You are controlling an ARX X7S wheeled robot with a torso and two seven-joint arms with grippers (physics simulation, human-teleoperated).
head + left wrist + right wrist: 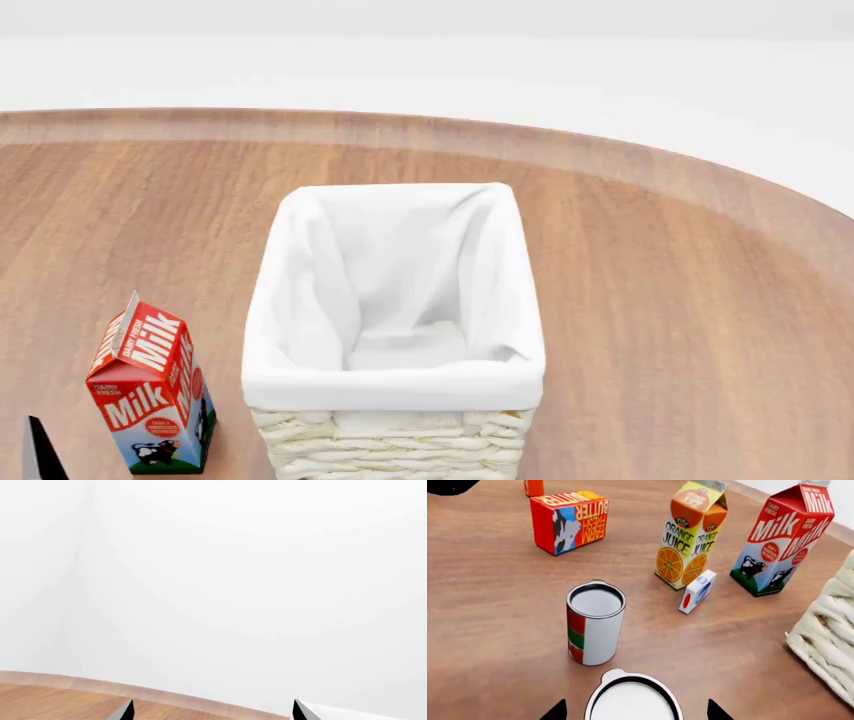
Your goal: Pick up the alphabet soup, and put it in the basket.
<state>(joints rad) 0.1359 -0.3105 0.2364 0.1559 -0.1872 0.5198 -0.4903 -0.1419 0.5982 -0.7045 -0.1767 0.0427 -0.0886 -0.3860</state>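
Note:
In the right wrist view, a can's silver-white top (634,702) with a dark rim sits right below the camera. Its label is hidden; I take it for the alphabet soup. My right gripper (635,711) is open, one dark fingertip on each side of the can with a gap on both sides. The cream wicker basket (400,385) with its white liner stands in the middle of the head view, and its woven wall (827,640) also shows in the right wrist view. My left gripper (213,710) is open with nothing in it, facing the white wall over the table edge.
A red-and-green labelled can (595,622) stands just beyond the held-around can. Further off are an orange juice carton (690,535), a milk carton (780,540), a butter box (568,521) and a small white box (697,591). The milk carton (150,395) stands left of the basket.

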